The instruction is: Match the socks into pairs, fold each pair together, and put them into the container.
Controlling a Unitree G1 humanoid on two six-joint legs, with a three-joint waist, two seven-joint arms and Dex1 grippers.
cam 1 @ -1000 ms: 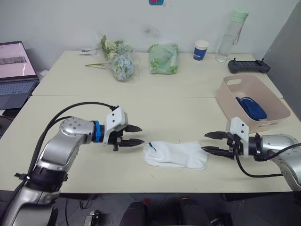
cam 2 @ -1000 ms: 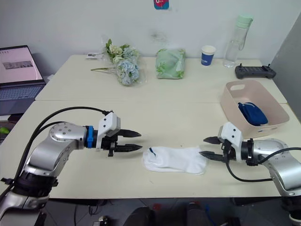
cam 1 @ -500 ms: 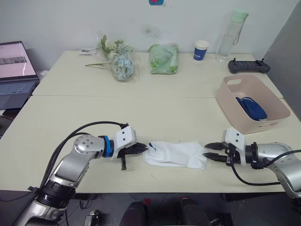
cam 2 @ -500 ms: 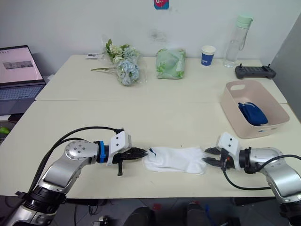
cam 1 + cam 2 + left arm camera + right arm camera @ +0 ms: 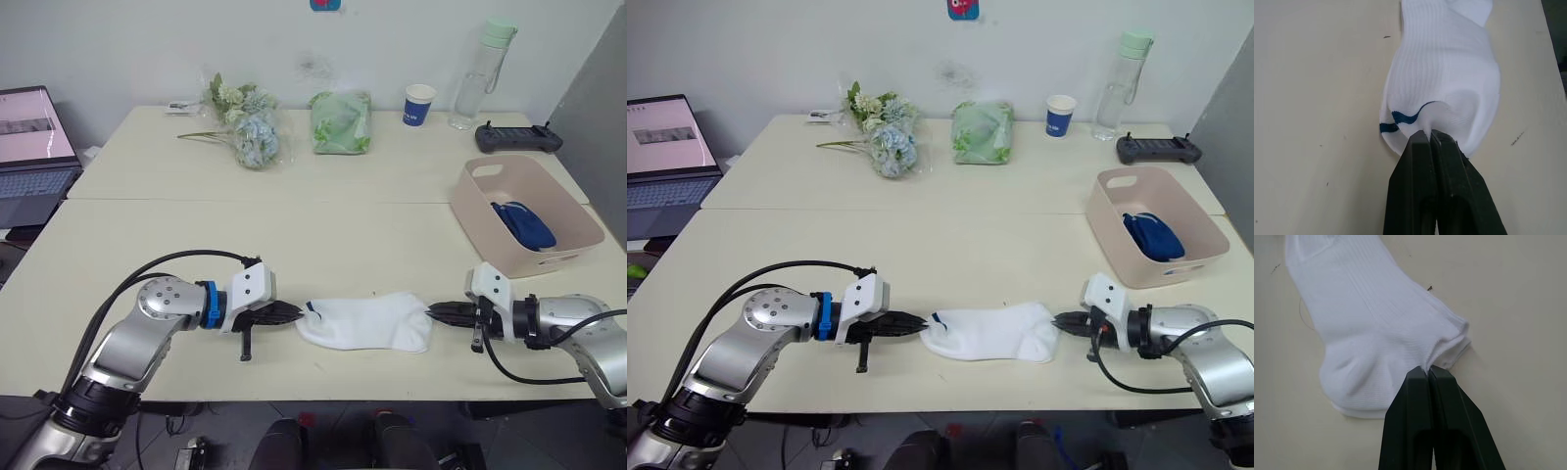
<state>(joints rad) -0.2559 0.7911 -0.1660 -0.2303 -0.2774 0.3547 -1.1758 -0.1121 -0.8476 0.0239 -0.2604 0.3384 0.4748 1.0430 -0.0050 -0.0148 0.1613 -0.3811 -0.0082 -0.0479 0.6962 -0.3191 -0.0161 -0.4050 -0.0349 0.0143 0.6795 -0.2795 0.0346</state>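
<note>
White socks (image 5: 364, 321) with a small dark blue mark lie stacked flat near the table's front edge. My left gripper (image 5: 297, 313) is shut on their left end, by the dark mark (image 5: 1400, 117). At the opposite end my right gripper (image 5: 433, 311) is shut on the sock edge (image 5: 1449, 350). The pale pink container (image 5: 563, 211) stands at the right of the table, and dark navy socks (image 5: 524, 223) lie inside it.
Along the back of the table stand a flower bunch (image 5: 245, 122), a pale green bag (image 5: 341, 122), a blue-and-white paper cup (image 5: 418, 105), a clear bottle (image 5: 480, 76) and a black controller (image 5: 518, 137). A laptop (image 5: 34, 147) sits at far left.
Both grippers closed in from either side and shut on the ends of the white socks. The socks now look stretched slightly between them.
</note>
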